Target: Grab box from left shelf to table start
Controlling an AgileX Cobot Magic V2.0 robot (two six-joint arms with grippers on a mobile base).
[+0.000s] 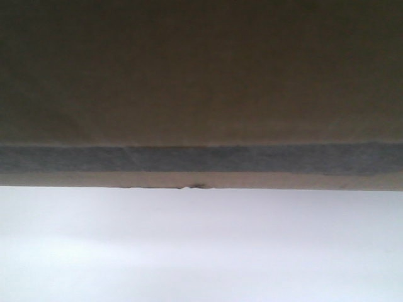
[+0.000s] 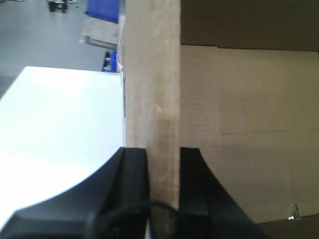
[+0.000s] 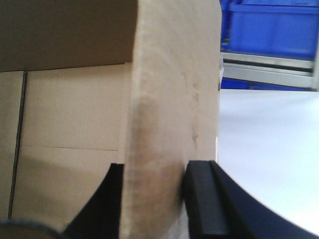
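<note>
The brown cardboard box [image 1: 201, 82] fills the upper half of the front view, very close to the camera, with a grey tape strip along its lower part. My left gripper [image 2: 163, 159] is shut on the box's left wall [image 2: 152, 89], one finger outside and one inside. My right gripper [image 3: 152, 174] is shut on the box's right wall [image 3: 174, 89] in the same way. The box's open inside shows in both wrist views. The box is over the white table [image 1: 201, 251]. Its black printed panel is out of view.
Blue plastic bins [image 3: 271, 25] stand on a shelf with a silvery rail [image 3: 269, 74] behind the table in the right wrist view. A blue bin [image 2: 102, 9] and grey floor show beyond the table [image 2: 60, 124] in the left wrist view.
</note>
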